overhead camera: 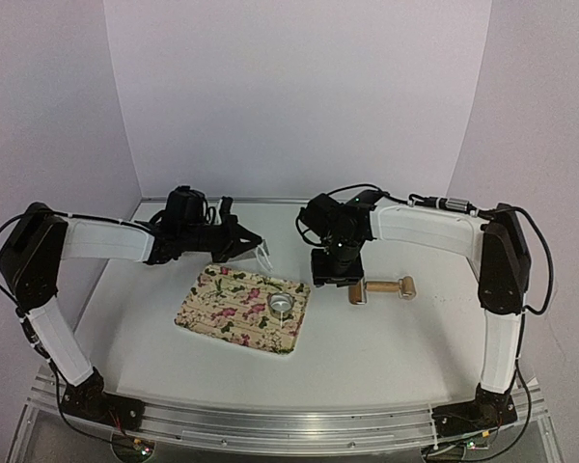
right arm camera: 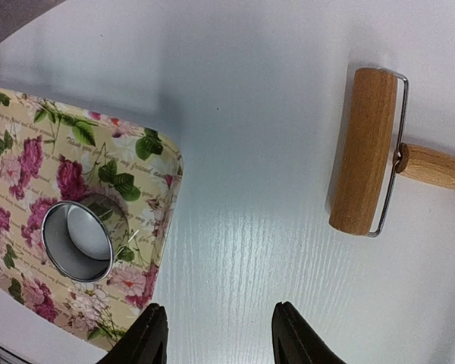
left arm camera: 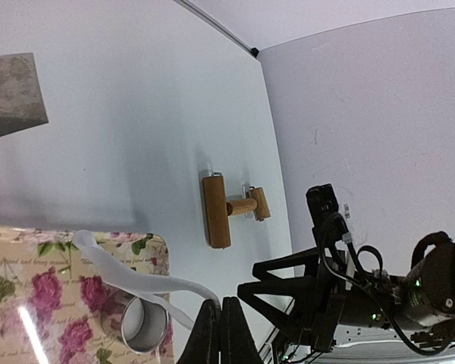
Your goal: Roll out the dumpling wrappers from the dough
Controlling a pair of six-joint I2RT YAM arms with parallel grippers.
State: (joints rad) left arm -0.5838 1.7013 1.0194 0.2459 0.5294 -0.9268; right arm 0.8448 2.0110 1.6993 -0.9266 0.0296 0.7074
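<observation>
My left gripper is shut on the edge of the dough, a thin white strip that hangs curved from the fingertips above the floral board. From above, the dough dangles over the middle of the board's far edge. A metal ring stands on the board near its right edge, and a pale round patch shows inside it; I cannot tell whether that is a dumpling wrapper. My right gripper is open and holds nothing, hovering over bare table between the board and the rolling pin.
The wooden rolling pin lies on the white table right of the floral board, its handle pointing right. White walls close in the table at the back and sides. The right arm's wrist hangs just right of the ring.
</observation>
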